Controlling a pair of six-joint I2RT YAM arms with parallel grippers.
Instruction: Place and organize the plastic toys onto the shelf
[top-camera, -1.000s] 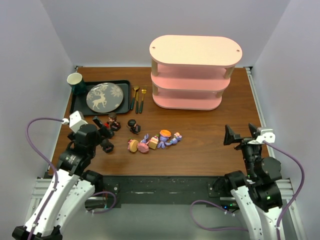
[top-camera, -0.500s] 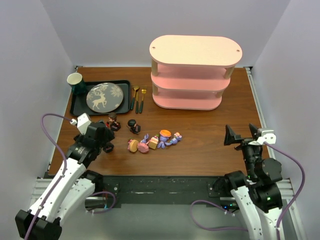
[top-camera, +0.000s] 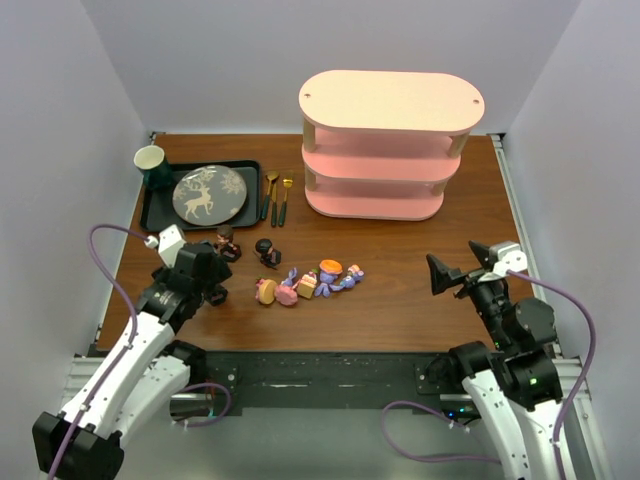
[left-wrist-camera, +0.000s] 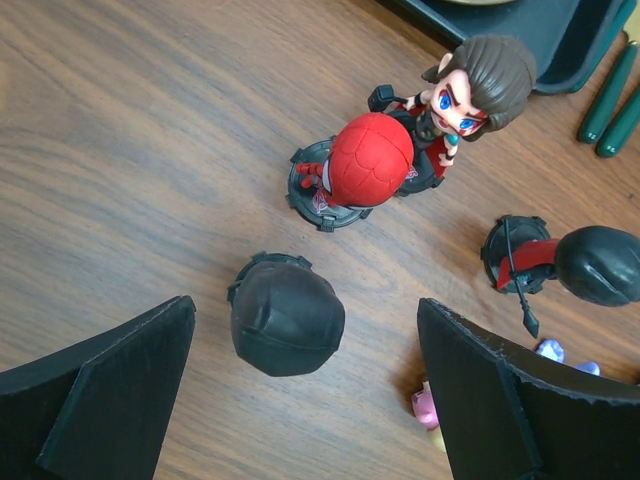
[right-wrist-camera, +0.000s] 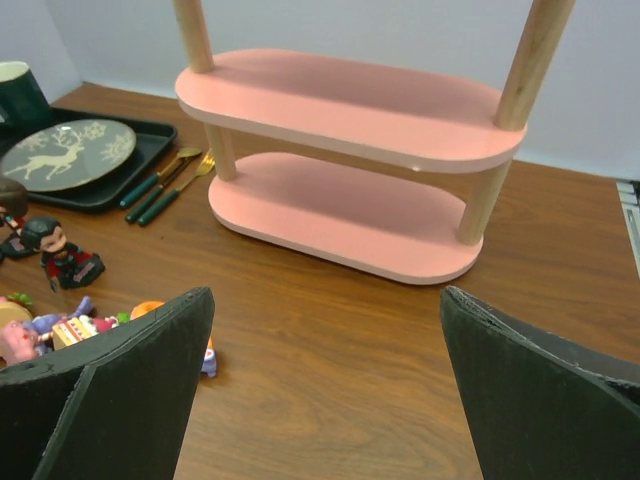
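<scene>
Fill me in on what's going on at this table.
The robot is meant to put the plastic toys, most of them clustered in the middle, onto the pink shelf, which shows none yet. The left gripper hangs open above a black-headed figurine, a finger on each side, not gripping it. Beside it stand a red-headed figurine and a brown-haired figurine. The right gripper is open and empty, facing the shelf.
</scene>
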